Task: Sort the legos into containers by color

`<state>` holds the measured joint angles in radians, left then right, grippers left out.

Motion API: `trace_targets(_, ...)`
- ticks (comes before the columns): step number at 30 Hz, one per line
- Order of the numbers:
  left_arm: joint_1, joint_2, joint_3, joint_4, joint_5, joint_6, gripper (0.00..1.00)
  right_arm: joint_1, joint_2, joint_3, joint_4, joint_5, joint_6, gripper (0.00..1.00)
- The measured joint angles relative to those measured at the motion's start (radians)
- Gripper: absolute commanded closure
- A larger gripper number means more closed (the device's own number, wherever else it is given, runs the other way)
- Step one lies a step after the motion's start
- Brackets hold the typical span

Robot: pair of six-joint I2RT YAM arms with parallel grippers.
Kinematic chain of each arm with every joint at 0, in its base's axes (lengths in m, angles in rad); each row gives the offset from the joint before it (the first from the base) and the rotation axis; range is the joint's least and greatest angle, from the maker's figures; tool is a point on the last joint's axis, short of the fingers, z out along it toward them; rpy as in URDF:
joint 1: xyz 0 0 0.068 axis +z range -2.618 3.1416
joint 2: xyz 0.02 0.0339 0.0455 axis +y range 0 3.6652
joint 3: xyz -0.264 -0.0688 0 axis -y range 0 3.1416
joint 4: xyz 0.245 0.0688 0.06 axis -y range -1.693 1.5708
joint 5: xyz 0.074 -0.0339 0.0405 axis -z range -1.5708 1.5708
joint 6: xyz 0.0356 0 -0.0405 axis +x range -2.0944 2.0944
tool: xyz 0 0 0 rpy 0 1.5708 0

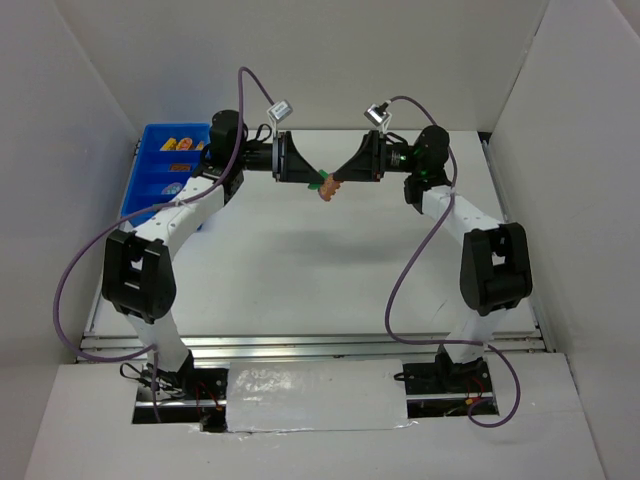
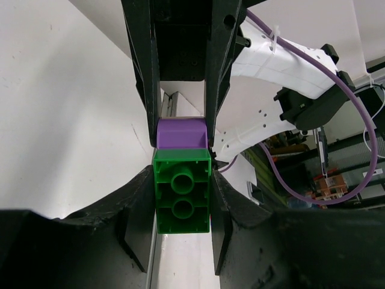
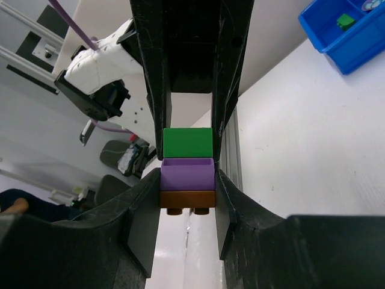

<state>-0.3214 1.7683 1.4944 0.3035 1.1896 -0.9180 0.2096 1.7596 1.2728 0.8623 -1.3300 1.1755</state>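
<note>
Separation step, prob.: left gripper clamps green plastic brick, right gripper clamps purple brick w/ brown brick attached. Next: pull apart, then blue plastic compartmented bin.

Left hand, right hand tip to tip, both gripping lego stack mid-air; blue bin far left

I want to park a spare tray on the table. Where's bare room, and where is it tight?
Free: the table between the left arm and right arm, from the near rail to under the held bricks; also the far-right corner. Tight: far left, where the left arm overhangs the bin.
</note>
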Motion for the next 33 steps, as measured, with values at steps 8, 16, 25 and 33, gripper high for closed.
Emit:
trace_targets(8, 0.021, 0.021, 0.018, 0.015, 0.013, -0.007, 1.0, -0.001, -0.048, 0.023, -0.286, 0.029, -0.237, 1.0)
trace_targets(16, 0.166, 0.02, -0.084, 0.405, 0.035, -0.297, 1.0, -0.034, -0.075, -0.04, -0.333, 0.03, -0.32, 1.0)
trace_targets(25, 0.241, -0.024, -0.061, 0.138, -0.074, -0.118, 1.0, -0.054, -0.069, -0.05, -0.245, 0.033, -0.264, 1.0)
trace_targets(33, 0.483, -0.035, 0.131, -0.636, -0.867, 0.23, 1.0, -0.073, -0.069, -0.002, -0.643, 0.216, -0.511, 1.0)
